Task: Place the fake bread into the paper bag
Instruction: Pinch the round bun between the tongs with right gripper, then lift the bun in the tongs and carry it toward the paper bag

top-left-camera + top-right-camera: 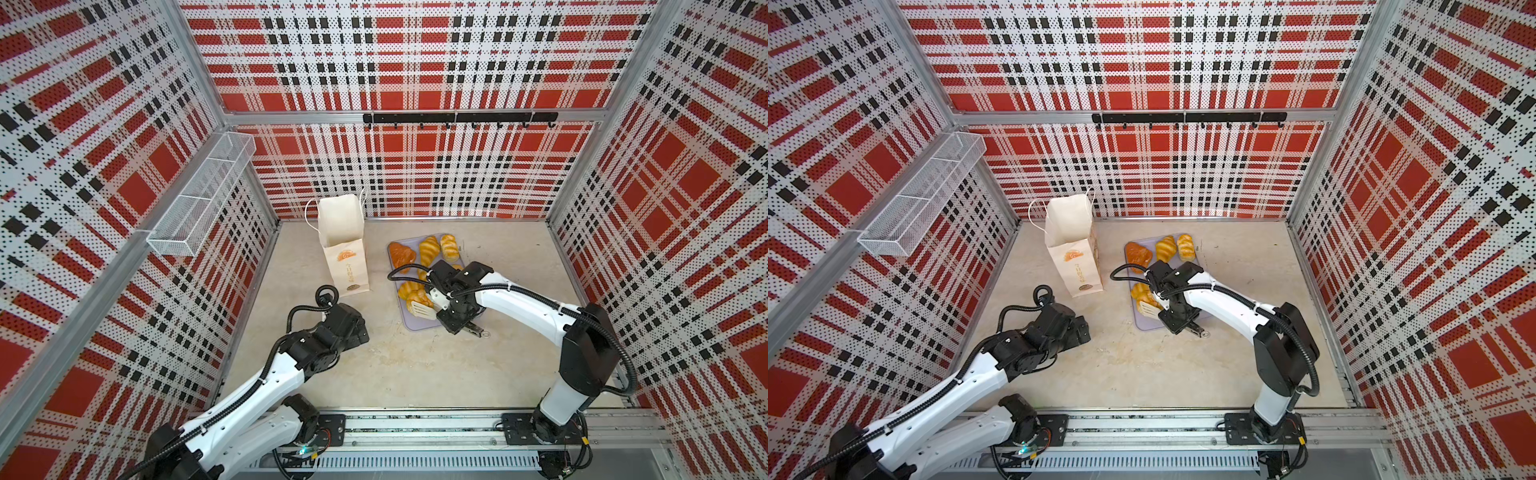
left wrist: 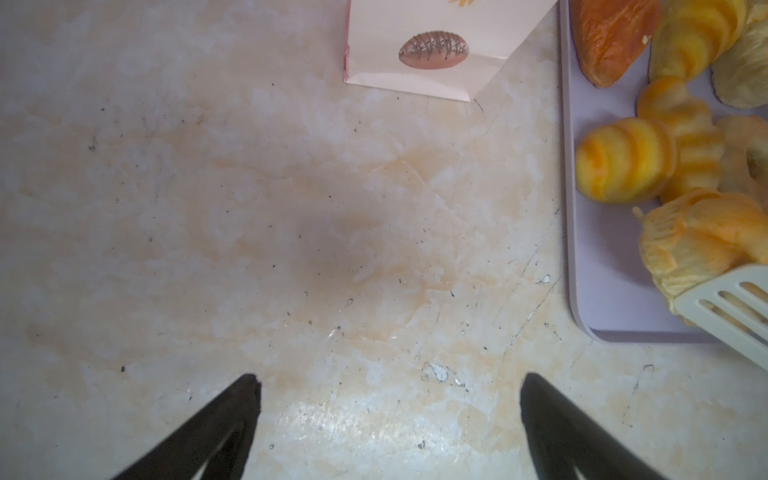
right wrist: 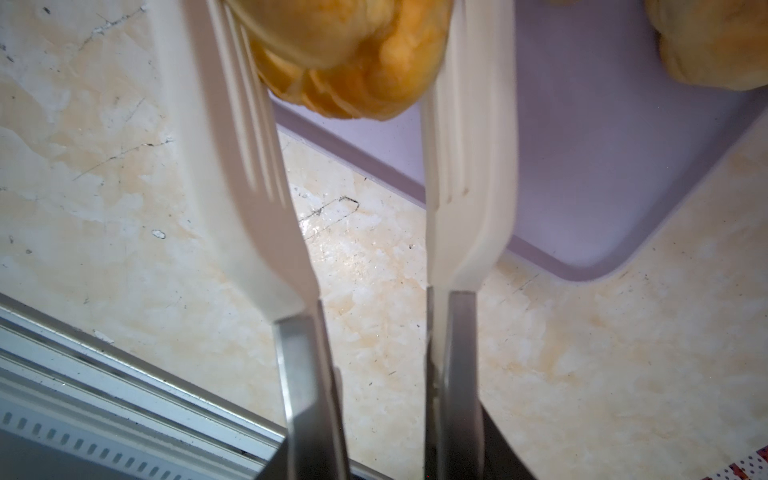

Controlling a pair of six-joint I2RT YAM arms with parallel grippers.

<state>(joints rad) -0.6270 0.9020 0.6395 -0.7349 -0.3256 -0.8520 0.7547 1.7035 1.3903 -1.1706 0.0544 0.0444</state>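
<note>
Tongs (image 3: pixel 469 187) in right hand (image 1: pixel 453 319) around croissant (image 3: pixel 353 62) at tray (image 3: pixel 602 166) edge

Left arm (image 1: pixel 272 380) and right arm (image 1: pixel 530 316) share glossy white link shells and black joint housings. Black corrugated hoses (image 1: pixel 622 347) run along them, cinched by white zip ties. What look like small dark screw holes dot the shells. The left gripper (image 2: pixel 390 381) has black, tapering tips. The base plates (image 1: pixel 517 428) are black.

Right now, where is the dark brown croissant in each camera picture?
Both top views: brown croissant on the lilac tray's far left corner.
Left wrist: on the tray, next to the bag's base.
Right wrist: not in it.
Shared landmark: the tray.
</note>
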